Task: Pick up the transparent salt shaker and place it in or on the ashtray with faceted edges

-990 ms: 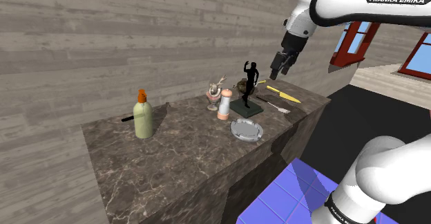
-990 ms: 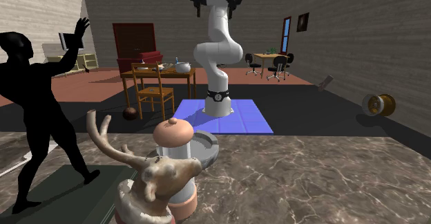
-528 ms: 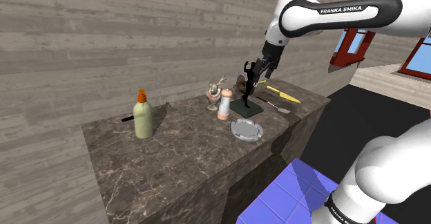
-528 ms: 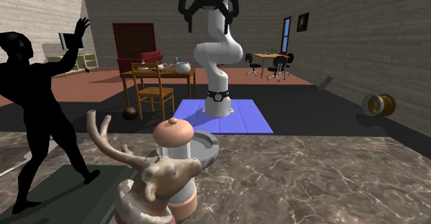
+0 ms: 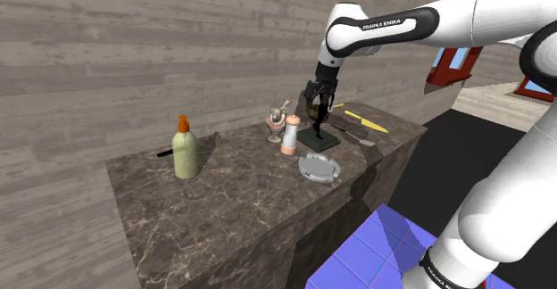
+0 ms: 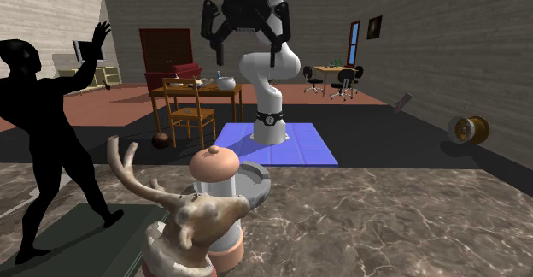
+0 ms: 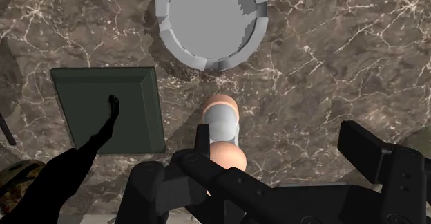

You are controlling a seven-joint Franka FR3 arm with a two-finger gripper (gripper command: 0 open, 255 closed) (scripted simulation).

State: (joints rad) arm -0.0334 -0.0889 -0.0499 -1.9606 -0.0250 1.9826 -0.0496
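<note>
The salt shaker (image 5: 289, 136) has a pale body with a salmon-pink cap and base, and it stands upright on the marble counter (image 5: 223, 198). The grey round ashtray (image 5: 319, 167) with notched, faceted edges lies just in front of it, nearer the counter's edge. My gripper (image 5: 312, 100) hangs open above the shaker and the black statuette. In the wrist view the shaker (image 7: 222, 129) lies below, close to one finger, with the ashtray (image 7: 164, 29) beyond it. From the second exterior view the shaker (image 6: 219, 198) stands in front of the ashtray (image 6: 259, 179), and the gripper (image 6: 243, 53) is high behind them with its fingers spread.
A black dancer statuette on a dark green base (image 5: 319, 140) stands right beside the shaker, under the gripper. A deer figurine (image 5: 278, 118) is behind the shaker. A pale bottle with an orange cap (image 5: 185, 149) stands at the shoulder view's left. A yellow knife (image 5: 366, 120) lies at the far end.
The arm has swung toward the shoulder view's left and come lower, from over the knife end to over the statuette and shaker. The fingers stayed open.
</note>
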